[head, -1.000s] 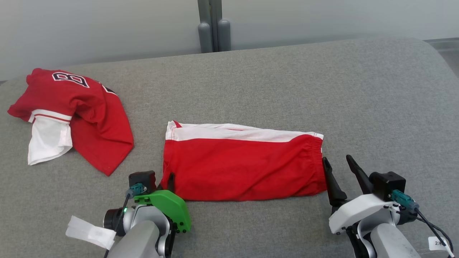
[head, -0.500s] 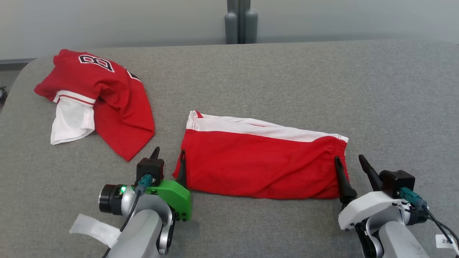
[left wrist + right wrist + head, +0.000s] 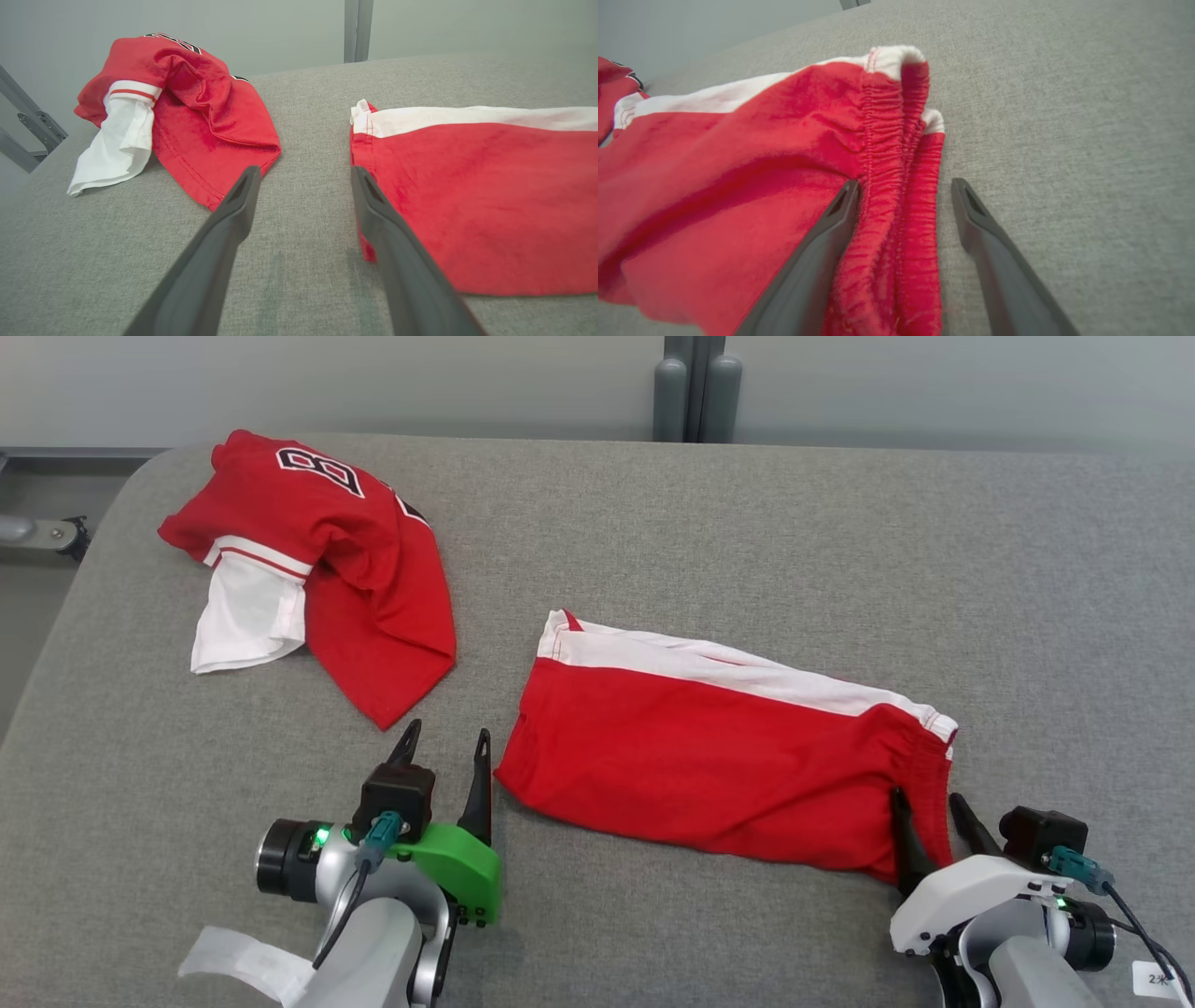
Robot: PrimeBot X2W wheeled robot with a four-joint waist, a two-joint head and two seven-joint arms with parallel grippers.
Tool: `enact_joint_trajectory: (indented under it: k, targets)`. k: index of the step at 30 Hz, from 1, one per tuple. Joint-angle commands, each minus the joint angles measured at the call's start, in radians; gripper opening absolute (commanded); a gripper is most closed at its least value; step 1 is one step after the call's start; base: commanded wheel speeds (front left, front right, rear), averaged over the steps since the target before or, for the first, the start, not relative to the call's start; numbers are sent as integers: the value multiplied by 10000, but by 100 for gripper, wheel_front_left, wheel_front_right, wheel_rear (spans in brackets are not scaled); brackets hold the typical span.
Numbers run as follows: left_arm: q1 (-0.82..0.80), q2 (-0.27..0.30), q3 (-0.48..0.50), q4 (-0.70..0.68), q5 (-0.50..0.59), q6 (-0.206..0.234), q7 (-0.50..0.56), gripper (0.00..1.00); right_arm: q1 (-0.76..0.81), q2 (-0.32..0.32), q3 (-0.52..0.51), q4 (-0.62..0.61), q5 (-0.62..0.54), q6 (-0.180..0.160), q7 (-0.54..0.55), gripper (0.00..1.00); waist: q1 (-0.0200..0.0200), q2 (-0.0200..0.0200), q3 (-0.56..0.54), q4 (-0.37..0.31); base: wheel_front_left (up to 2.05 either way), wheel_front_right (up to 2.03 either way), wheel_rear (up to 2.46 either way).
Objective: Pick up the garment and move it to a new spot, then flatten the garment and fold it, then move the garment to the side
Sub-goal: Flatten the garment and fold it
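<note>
Grey cushion (image 3: 747,523), red shorts (image 3: 709,756) lengthwise left-right, waistband (image 3: 920,747) rightward; left hand (image 3: 446,732), right hand (image 3: 927,796) unclenched

The left end effector (image 3: 446,735) has two long dark fingers on a bright green housing (image 3: 457,868), the right end effector (image 3: 926,798) has the same on a white housing (image 3: 952,896), and each has a black camera block, teal plug, black cable, silver wrist and small green light.

Your left gripper (image 3: 446,730) sits at seven o'clock, jaws spread wide; your right gripper (image 3: 926,795), at four o'clock, is likewise spread.
</note>
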State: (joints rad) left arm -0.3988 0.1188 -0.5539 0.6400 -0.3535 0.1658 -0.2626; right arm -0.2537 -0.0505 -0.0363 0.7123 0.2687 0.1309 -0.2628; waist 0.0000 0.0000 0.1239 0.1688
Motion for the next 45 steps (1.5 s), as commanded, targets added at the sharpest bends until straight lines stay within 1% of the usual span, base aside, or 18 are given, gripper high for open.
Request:
enact_joint_trajectory:
  k: [1, 6, 7, 8, 9, 10, 15, 19, 21, 24, 27, 29, 30, 32, 35, 37, 41, 45]
  targets:
    - [169, -14, 118, -76, 79, -78, -32, 100, -92, -19, 158, 290, 329, -4, -20, 100, 0, 0, 29, 58, 0, 0, 0]
    - [269, -127, 356, -301, 280, -329, -31, 100, -174, 55, 1230, 856, 1507, 0, 39, 100, 0, 0, 47, 128, 0, 0, 0]
    - [289, -150, 400, -361, 331, -347, -31, 100, -211, 57, 1443, 844, 1677, 2, 39, 86, 0, 0, 60, 124, 0, 0, 0]
    - [300, -170, 456, -407, 376, -387, -33, 100, -234, 55, 1591, 815, 1835, 2, 39, 49, 0, 0, 70, 114, 0, 0, 0]
    - [300, -191, 506, -448, 416, -419, -31, 100, -261, 46, 1680, 745, 1969, 2, 37, 7, 0, 0, 85, 101, 0, 0, 0]
    - [307, -213, 557, -486, 467, -448, -31, 100, -305, 21, 1726, 639, 2055, 2, 36, 0, 0, 0, 95, 89, 0, 0, 0]
    - [411, -305, 751, -555, 638, -627, -32, 100, -403, -459, 1350, 112, 2549, -7, -6, 0, 0, 0, 102, 15, 0, 0, 0]
    - [441, -398, 897, -688, 783, -752, -33, 100, -584, -904, 1060, -26, 2894, -9, -12, 0, 0, 0, 79, -71, 0, 0, 0]
    - [516, -440, 954, -717, 851, -797, -32, 100, -781, -1208, 1138, 1, 3017, -7, -5, 0, 0, 0, 71, -123, 0, 0, 0]
    - [591, -495, 1020, -709, 944, -858, -32, 100, -1181, -1554, 1472, -123, 3212, -7, 280, 0, 0, 0, 58, -196, 0, 0, 0]
    - [625, -535, 1051, -698, 987, -918, -32, 100, -1474, -1666, 1708, -329, 3415, -7, 504, 0, 0, 0, 44, -215, 0, 0, 0]
    - [671, -569, 1135, -815, 897, -1038, -32, 100, -1709, -1583, 2017, -627, 3723, -4, 824, 0, 0, 0, 29, -212, 0, 0, 0]
    - [799, -591, 1195, -864, 854, -1120, -32, 100, -1879, -1391, 2380, -1016, 4071, -3, 1246, 0, 0, 0, 21, -194, 0, 0, 0]
    - [884, -619, 1208, -862, 910, -1179, -32, 100, -2001, -1214, 2819, -1414, 4419, -3, 1703, 0, 0, 0, 17, -144, 0, 0, 0]
    - [915, -644, 1198, -827, 961, -1279, -32, 100, -2099, -885, 3463, -1947, 4758, -3, 2251, 0, 0, 0, 24, 14, 0, 0, 0]
    - [929, -659, 1172, -783, 954, -1313, -32, 100, -2162, -737, 3867, -2096, 4805, -3, 2509, 0, 0, 0, 35, 167, 0, 0, 0]
    - [890, -672, 992, -771, 758, -1381, -32, 100, -2339, -486, 4500, -1864, 4558, -3, 2771, 0, 0, 0, 87, 545, 0, 0, 0]
    - [839, -672, 737, -773, 505, -1329, -32, 100, -2650, -347, 4801, -1137, 4116, -3, 2631, 0, 0, 0, 181, 937, 0, 0, 0]
